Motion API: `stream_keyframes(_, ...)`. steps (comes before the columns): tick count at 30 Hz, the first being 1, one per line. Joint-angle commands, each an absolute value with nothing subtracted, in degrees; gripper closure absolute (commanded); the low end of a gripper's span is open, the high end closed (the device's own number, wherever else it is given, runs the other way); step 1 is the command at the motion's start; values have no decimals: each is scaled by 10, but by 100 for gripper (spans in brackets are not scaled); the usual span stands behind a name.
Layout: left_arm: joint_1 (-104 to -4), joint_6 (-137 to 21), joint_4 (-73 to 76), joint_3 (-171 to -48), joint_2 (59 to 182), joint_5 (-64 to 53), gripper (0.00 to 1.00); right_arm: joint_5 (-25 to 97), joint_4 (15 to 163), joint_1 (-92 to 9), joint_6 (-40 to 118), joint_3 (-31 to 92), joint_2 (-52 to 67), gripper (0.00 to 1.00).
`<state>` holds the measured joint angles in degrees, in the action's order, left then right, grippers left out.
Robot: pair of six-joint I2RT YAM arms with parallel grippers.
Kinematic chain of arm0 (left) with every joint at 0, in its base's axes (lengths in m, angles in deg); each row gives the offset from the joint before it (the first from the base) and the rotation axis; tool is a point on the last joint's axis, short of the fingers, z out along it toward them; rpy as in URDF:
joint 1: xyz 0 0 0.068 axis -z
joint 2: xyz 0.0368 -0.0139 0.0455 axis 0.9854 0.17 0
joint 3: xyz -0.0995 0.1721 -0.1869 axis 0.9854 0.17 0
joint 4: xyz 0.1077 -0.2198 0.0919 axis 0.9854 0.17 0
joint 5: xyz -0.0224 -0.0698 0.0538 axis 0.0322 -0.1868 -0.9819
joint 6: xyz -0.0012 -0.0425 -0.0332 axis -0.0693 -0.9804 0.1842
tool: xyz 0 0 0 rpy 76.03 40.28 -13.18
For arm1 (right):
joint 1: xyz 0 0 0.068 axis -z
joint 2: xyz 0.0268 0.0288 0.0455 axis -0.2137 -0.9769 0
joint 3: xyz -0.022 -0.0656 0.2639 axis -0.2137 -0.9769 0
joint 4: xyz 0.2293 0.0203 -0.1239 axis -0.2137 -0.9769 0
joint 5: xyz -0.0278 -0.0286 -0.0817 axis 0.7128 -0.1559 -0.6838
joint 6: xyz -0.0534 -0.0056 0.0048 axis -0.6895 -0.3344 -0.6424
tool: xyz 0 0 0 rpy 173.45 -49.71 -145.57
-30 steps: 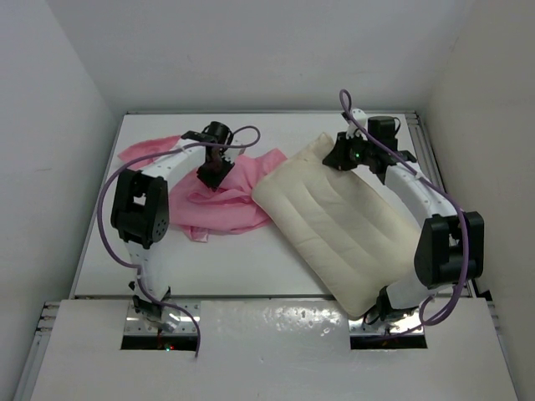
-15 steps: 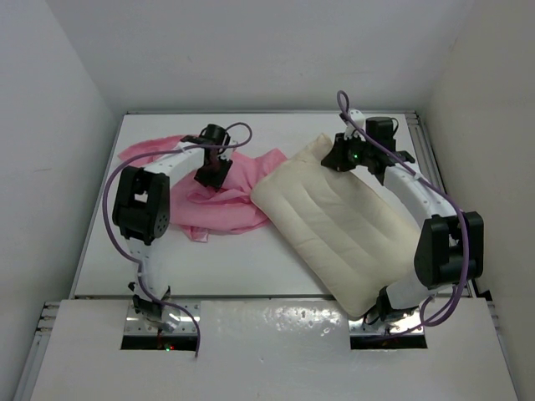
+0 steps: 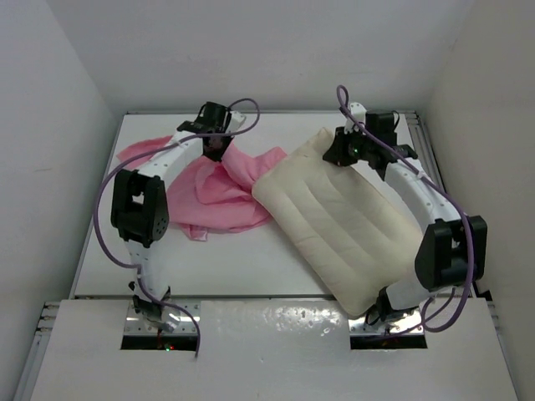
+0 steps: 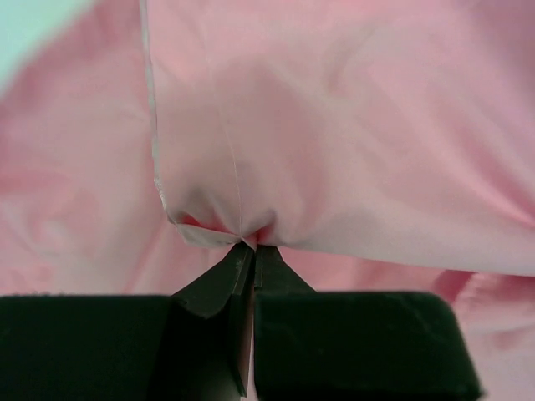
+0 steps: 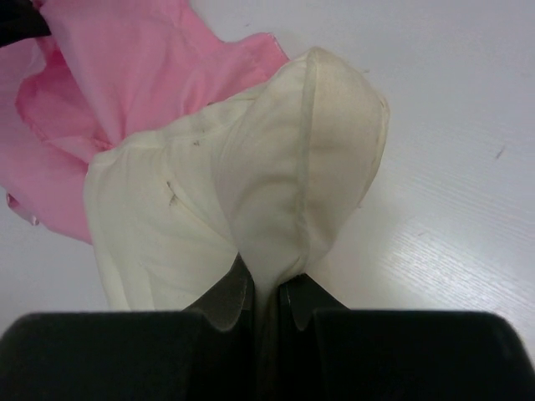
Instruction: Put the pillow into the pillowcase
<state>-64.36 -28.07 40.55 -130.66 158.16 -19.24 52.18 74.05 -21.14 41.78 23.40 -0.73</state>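
Observation:
The cream quilted pillow (image 3: pixel 343 225) lies diagonally on the right half of the table. My right gripper (image 3: pixel 341 155) is shut on its far edge, which bunches between the fingers in the right wrist view (image 5: pixel 266 280). The pink satin pillowcase (image 3: pixel 219 194) lies crumpled left of the pillow, its right edge touching it. My left gripper (image 3: pixel 217 149) is shut on a pinched fold of the pillowcase (image 4: pixel 334 150) and holds it lifted into a peak; the jaws (image 4: pixel 252 251) meet on the fabric. The pillowcase also shows in the right wrist view (image 5: pixel 125 75).
The white table (image 3: pixel 242 263) is walled on the left, back and right. A pink flap of the case (image 3: pixel 138 152) spreads toward the far left. The pillow's near corner reaches the front edge by the right arm base (image 3: pixel 389 313).
My left gripper has risen and moved toward the back, pulling the pillowcase fold up into a peak. My right gripper has shifted only slightly with the pillow edge.

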Motion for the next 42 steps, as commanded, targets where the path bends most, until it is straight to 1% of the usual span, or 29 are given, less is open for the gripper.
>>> stream_keyframes(1, -576, -152, 383, -1366, 1522, -225, 100, 496, 752, -217, 412, 303, 51, 100)
stream_keyframes(4, -551, -135, 429, -1395, 1535, -223, 100, 474, 787, -229, 419, 315, 72, 100)
stream_keyframes(5, -544, -137, 448, -1407, 1537, -202, 100, 468, 809, -234, 424, 316, 74, 100)
stream_keyframes(7, -536, -153, 459, -1420, 1540, -172, 100, 454, 835, -253, 425, 318, 80, 100)
stream_keyframes(12, -531, -192, 470, -1477, 1551, -141, 100, 428, 864, -304, 412, 306, 62, 100)
stream_keyframes(15, -533, -206, 480, -1518, 1561, -117, 100, 382, 863, -321, 406, 285, 54, 100)
stream_keyframes(16, -535, -213, 487, -1528, 1563, -92, 100, 363, 877, -325, 406, 264, 52, 100)
stream_keyframes(18, -538, -217, 515, -1553, 1563, -40, 100, 285, 896, -329, 407, 239, 49, 100)
stream_keyframes(19, -540, -217, 515, -1560, 1563, -24, 100, 285, 911, -330, 407, 236, 45, 100)
stream_keyframes(20, -541, -217, 532, -1565, 1562, -8, 100, 239, 914, -330, 408, 237, 42, 100)
stream_keyframes(24, -543, -198, 560, -1567, 1558, 21, 100, 173, 916, -342, 401, 264, 19, 100)
stream_keyframes(26, -543, -199, 549, -1562, 1555, 15, 100, 169, 908, -352, 374, 287, 3, 100)
stream_keyframes(28, -545, -211, 532, -1565, 1558, 14, 100, 201, 901, -376, 342, 299, -7, 100)
stream_keyframes(29, -545, -216, 515, -1570, 1562, 15, 100, 199, 901, -406, 301, 297, -12, 100)
stream_keyframes(31, -545, -230, 502, -1592, 1578, 21, 100, 168, 902, -434, 250, 282, -16, 100)
stream_keyframes(34, -545, -247, 481, -1605, 1594, 40, 100, 163, 912, -479, 216, 251, -20, 100)
stream_keyframes(36, -545, -256, 480, -1623, 1600, 61, 100, 170, 919, -500, 210, 236, -22, 100)
stream_keyframes(41, -545, -291, 454, -1647, 1618, 83, 100, 252, 921, -525, 220, 221, -23, 100)
stream_keyframes(42, -545, -295, 453, -1652, 1620, 103, 100, 264, 922, -525, 227, 216, -22, 100)
